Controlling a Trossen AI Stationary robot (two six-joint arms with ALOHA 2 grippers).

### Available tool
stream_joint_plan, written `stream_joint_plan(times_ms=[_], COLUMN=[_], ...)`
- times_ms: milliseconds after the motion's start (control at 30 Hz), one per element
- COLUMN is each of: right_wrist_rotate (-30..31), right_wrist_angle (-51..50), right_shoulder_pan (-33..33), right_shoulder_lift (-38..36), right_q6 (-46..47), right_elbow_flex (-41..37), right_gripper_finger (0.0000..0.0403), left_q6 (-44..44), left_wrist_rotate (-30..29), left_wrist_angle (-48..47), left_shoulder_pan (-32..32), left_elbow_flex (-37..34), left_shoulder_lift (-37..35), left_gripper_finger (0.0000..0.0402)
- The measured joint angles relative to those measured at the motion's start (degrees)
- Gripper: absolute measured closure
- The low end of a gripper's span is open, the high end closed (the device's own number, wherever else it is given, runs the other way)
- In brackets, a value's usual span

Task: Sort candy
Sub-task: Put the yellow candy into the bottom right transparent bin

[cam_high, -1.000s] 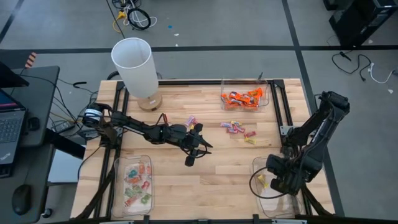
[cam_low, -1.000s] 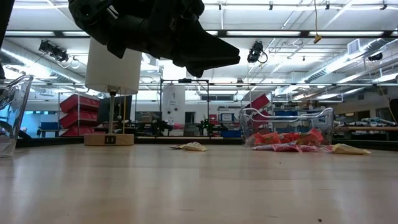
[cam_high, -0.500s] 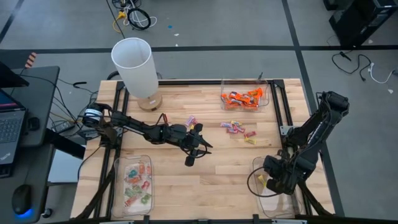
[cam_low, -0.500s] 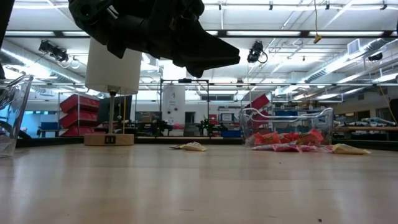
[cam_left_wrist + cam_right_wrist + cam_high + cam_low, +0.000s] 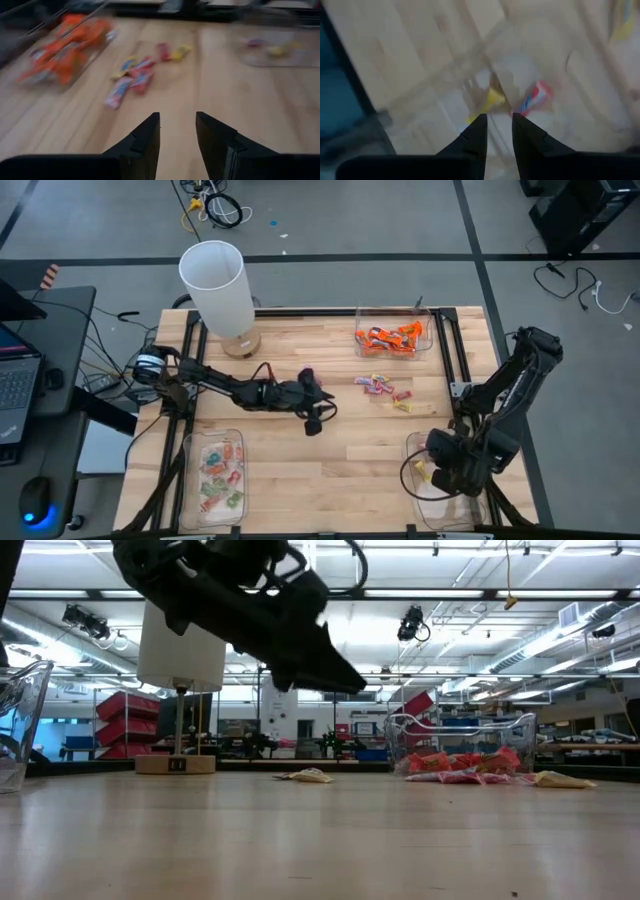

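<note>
On the high view, the near trays sit at 7 and 5 o'clock: the left tray [image 5: 213, 472] holds pale green-and-pink candy [image 5: 222, 470], and the right pincer [image 5: 447, 470], fingers slightly apart and empty, hangs over the right tray [image 5: 420, 498] with its few yellow sweets [image 5: 421, 471]. At centre the left pincer [image 5: 318, 416], apart and empty, points toward 3 o'clock at the loose sweets [image 5: 385, 388], their long axes running roughly 10 to 4; the far tray [image 5: 392, 344] at 1 o'clock holds orange candy [image 5: 390, 337]. The right wrist view shows a red-and-white sweet [image 5: 534, 98] beside a yellow one [image 5: 488, 101].

We see orange candy [image 5: 388, 337] in a clear tray [image 5: 428, 340], pink-and-yellow sweets [image 5: 378, 386] loose on the pale wood table [image 5: 350, 450], pale green and pink wrappers [image 5: 222, 475] in another clear tray [image 5: 189, 480], and a white lampshade [image 5: 217, 285].
</note>
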Motion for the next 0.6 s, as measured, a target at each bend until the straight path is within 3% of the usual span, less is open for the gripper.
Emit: stream_joint_plan(times_ms=[133,300,433,600], right_wrist_rotate=[8.73,17.85,20.25,20.24], right_wrist_angle=[-6.11,-9.03,-8.84,-8.90], right_shoulder_pan=[0.00,-1.09,-3.13,-5.23], right_shoulder_lift=[-0.02,-0.04,-0.04,-0.04], right_q6=[-2.50,-9.01,-14.95,-18.21], right_elbow_flex=[7.75,15.40,18.05,18.13], right_gripper_finger=[0.0329,0.0330,0.0330,0.0330], left_q6=[-4.52,-5.37,5.71,16.01], left_wrist_rotate=[-1.07,-1.05,-3.41,-3.07], left_wrist_angle=[-3.91,-15.85,-21.18,-21.36], left_shoulder_pan=[2.39,5.45,6.93,7.18], left_elbow_flex=[0.02,0.02,0.02,0.02], left_shoulder_lift=[0.00,0.00,0.00,0.00], left_gripper_finger=[0.0273,0.0273,0.0273,0.0273])
